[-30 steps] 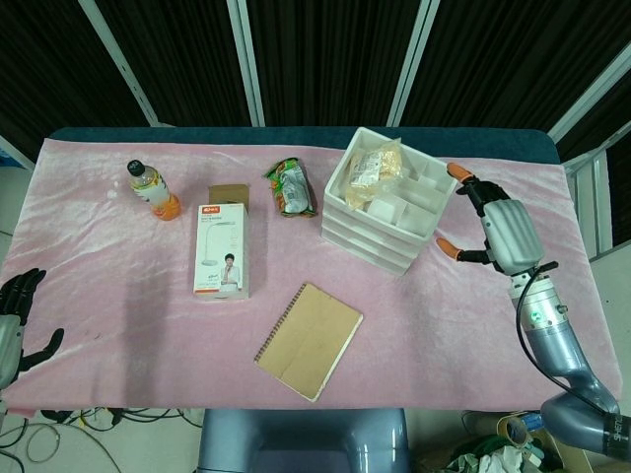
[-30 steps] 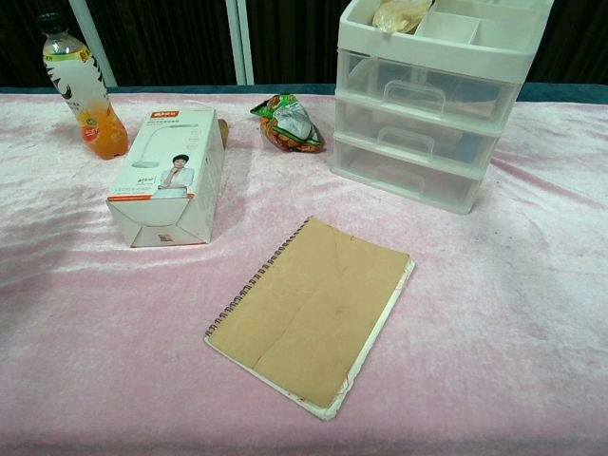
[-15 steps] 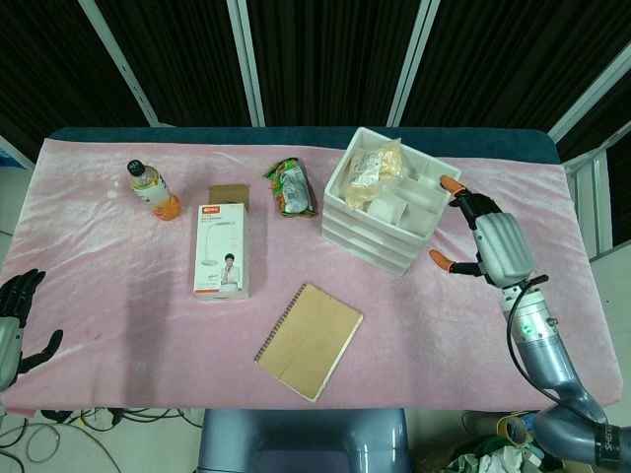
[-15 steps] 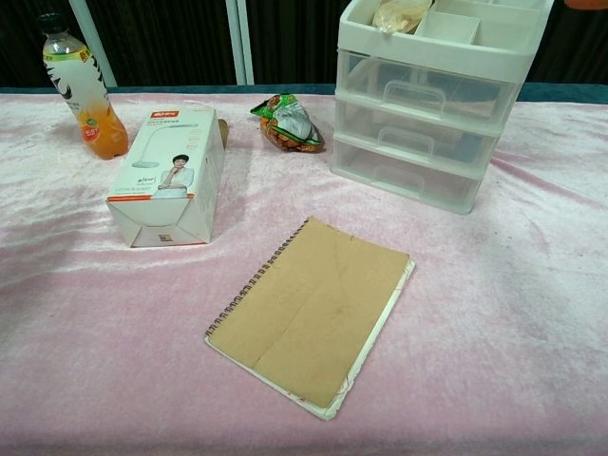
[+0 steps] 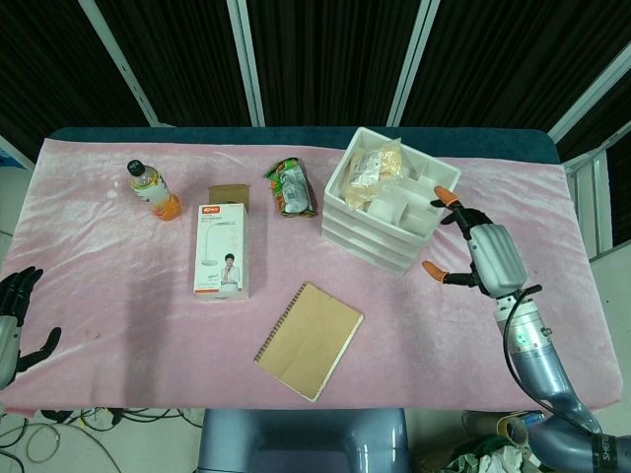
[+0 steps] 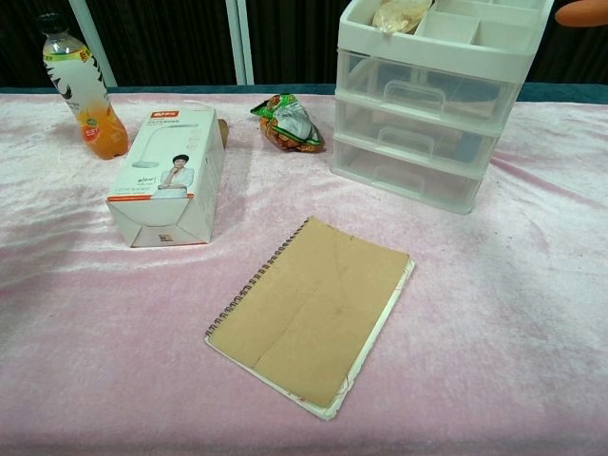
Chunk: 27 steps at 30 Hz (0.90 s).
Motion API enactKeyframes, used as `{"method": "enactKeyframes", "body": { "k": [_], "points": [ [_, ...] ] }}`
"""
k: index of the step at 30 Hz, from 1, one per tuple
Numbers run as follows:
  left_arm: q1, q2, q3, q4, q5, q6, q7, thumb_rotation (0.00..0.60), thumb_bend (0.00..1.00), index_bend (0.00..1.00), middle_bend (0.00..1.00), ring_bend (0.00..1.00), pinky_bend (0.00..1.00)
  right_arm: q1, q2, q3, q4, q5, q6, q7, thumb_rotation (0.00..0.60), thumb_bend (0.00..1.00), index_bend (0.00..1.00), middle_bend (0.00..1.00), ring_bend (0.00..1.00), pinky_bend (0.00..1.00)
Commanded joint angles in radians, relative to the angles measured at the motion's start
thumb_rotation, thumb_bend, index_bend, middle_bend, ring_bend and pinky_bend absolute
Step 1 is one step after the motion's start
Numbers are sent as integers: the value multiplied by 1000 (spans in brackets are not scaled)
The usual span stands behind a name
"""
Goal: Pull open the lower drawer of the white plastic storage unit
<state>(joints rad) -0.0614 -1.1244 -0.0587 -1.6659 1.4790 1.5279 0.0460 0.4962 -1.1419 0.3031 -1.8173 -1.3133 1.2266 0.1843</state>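
The white plastic storage unit (image 5: 388,209) stands at the back right of the pink cloth, its three drawers closed in the chest view (image 6: 432,95). The lower drawer (image 6: 407,173) sits flush, its handle facing me. My right hand (image 5: 476,253) hovers just right of the unit with orange-tipped fingers spread, one fingertip (image 5: 442,195) near the unit's top corner, holding nothing. In the chest view only an orange fingertip (image 6: 580,11) shows at the top right edge. My left hand (image 5: 18,320) hangs low at the table's left edge, fingers apart and empty.
A brown spiral notebook (image 5: 309,341) lies in front of the unit. A white lamp box (image 5: 222,250), a small brown box (image 5: 228,194), an orange drink bottle (image 5: 153,189) and a snack packet (image 5: 292,187) sit to the left. A snack bag fills part of the unit's top tray (image 5: 373,168).
My right hand has moved leftward and toward me, closing on the unit's right side; its fingertip now enters the chest view. The left hand barely moved.
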Motion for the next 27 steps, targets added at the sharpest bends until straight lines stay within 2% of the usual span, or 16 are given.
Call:
{"method": "enactKeyframes", "body": {
  "k": [1, 3, 7, 14, 20, 27],
  "points": [
    [0, 0, 1, 0, 0, -2, 0, 600, 335, 58, 64, 52, 177, -29, -12, -34, -55, -12, -3, 88, 600, 146, 87, 353, 496, 563],
    [-1, -1, 2, 1, 1, -3, 2, 600, 335, 58, 64, 52, 177, -34, -10, -55, -76, -29, -30, 152, 600, 173, 89, 384, 527, 643],
    [0, -2, 2, 1, 1, -3, 3, 600, 335, 58, 64, 51, 177, -30, -22, -95, -87, -58, -88, 237, 600, 218, 93, 483, 610, 703],
    [0, 0, 3, 3, 3, -3, 5, 600, 335, 58, 64, 52, 177, 23, -153, -132, -5, -22, -199, 245, 600, 262, 94, 584, 749, 803],
    [-1, -1, 2, 5, 1, -5, 7, 600, 335, 58, 64, 51, 178, 74, -230, -116, 84, 40, -309, 324, 600, 270, 94, 607, 779, 808],
    [-2, 2, 2, 1, -2, -9, 4, 600, 335, 58, 64, 52, 178, 118, -332, -70, 199, 137, -359, 334, 600, 279, 93, 623, 788, 808]
  ]
}}
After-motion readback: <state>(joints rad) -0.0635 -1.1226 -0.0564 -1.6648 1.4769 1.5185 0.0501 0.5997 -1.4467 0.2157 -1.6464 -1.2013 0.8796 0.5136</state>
